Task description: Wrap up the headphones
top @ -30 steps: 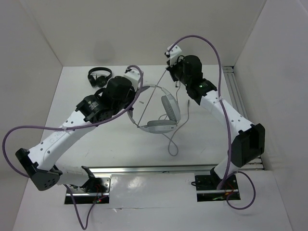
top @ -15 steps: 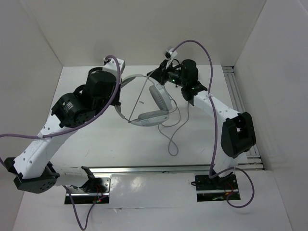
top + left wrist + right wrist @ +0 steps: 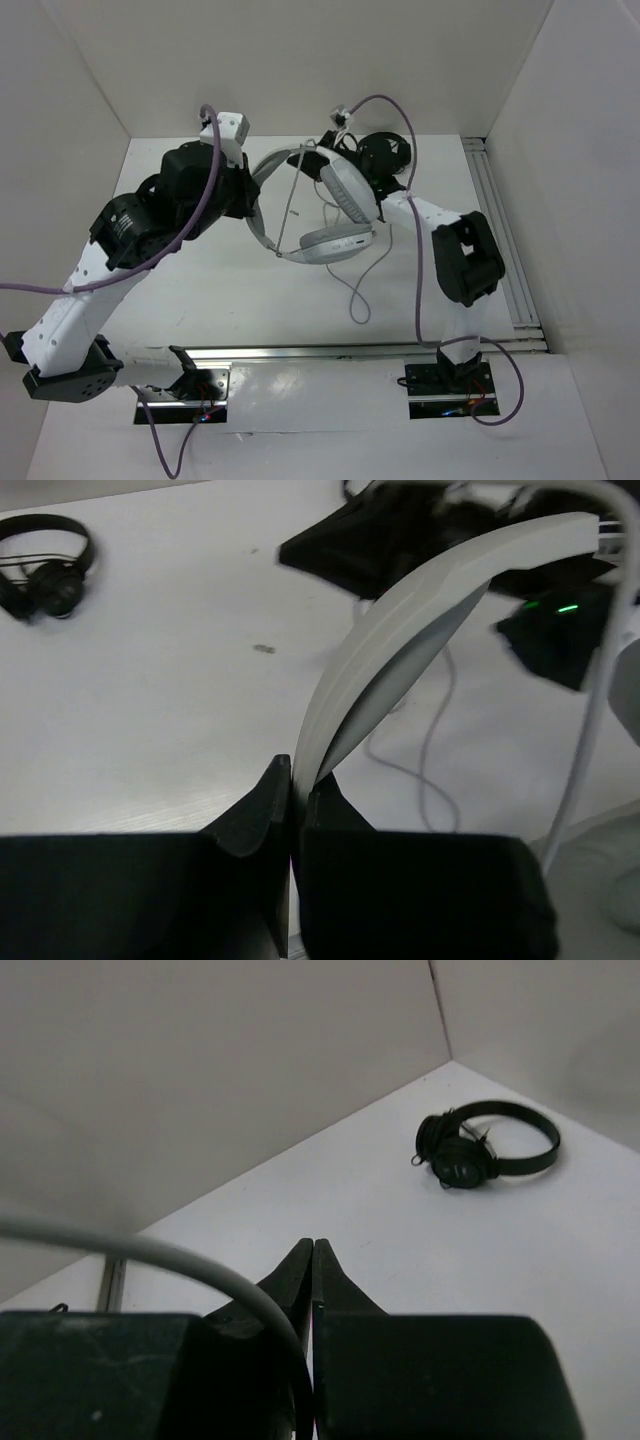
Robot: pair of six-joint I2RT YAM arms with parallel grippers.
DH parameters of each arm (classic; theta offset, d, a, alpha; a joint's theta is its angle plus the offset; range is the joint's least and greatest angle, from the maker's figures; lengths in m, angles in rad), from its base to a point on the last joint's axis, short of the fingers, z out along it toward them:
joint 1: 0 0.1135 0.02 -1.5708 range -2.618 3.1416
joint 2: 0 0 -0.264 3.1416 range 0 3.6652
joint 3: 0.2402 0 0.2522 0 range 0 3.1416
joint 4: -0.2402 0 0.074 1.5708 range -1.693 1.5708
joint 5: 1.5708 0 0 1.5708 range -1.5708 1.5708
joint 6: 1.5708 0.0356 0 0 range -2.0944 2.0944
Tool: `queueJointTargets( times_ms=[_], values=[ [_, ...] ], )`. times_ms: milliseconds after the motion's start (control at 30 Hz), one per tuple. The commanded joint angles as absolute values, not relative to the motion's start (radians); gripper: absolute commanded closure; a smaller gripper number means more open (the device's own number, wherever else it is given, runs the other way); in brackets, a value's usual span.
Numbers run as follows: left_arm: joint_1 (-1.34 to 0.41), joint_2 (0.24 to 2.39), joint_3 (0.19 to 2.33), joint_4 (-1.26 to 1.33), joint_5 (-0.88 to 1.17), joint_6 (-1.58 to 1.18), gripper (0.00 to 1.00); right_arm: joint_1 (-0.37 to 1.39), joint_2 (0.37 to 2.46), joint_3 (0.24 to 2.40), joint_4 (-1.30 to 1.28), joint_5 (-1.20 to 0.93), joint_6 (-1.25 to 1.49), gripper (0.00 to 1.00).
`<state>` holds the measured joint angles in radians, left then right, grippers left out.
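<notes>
The white and light-grey headphones (image 3: 345, 195) hang off the table between both arms, one earcup high and the other (image 3: 335, 245) lower. My left gripper (image 3: 252, 190) is shut on the wide headband (image 3: 420, 610), which rises from between its fingers (image 3: 295, 780). My right gripper (image 3: 318, 155) sits at the far side of the headband, with its tips (image 3: 313, 1245) together. The thin grey cable (image 3: 150, 1250) curves down into the seam between its fingers. One stretch of cable runs straight across the headband's arc. The rest (image 3: 360, 290) trails in loops on the table.
A small black pair of headphones (image 3: 480, 1150) lies at the back left of the table (image 3: 45, 570); the left arm hides it from above. White walls close in the back and sides. A metal rail (image 3: 495, 220) runs along the right edge.
The left arm has swung back and left, carrying the headband up with it. The right gripper has moved left beneath the headband. The headphones have turned, their earcups now nearer the right arm.
</notes>
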<state>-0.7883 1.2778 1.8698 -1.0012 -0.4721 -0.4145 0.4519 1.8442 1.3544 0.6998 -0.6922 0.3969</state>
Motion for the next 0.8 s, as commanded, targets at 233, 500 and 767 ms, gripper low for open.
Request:
queueJointTargets(
  times_ms=[233,500,767],
  values=[
    [-0.732,1.358,2.118,-0.716,-0.544,-0.620,1.00,0.580,2.180,1.287,1.259,-0.732,0.816,0.92],
    [-0.327,1.688,2.413,-0.897,-0.336,-0.646,1.00,0.643,2.028,0.961,1.359,-0.675,0.773,1.00],
    [-0.117,1.838,2.344,-0.940,-0.380,-0.660,1.00,0.820,1.611,0.723,0.888,-0.534,0.424,1.00]
  ],
)
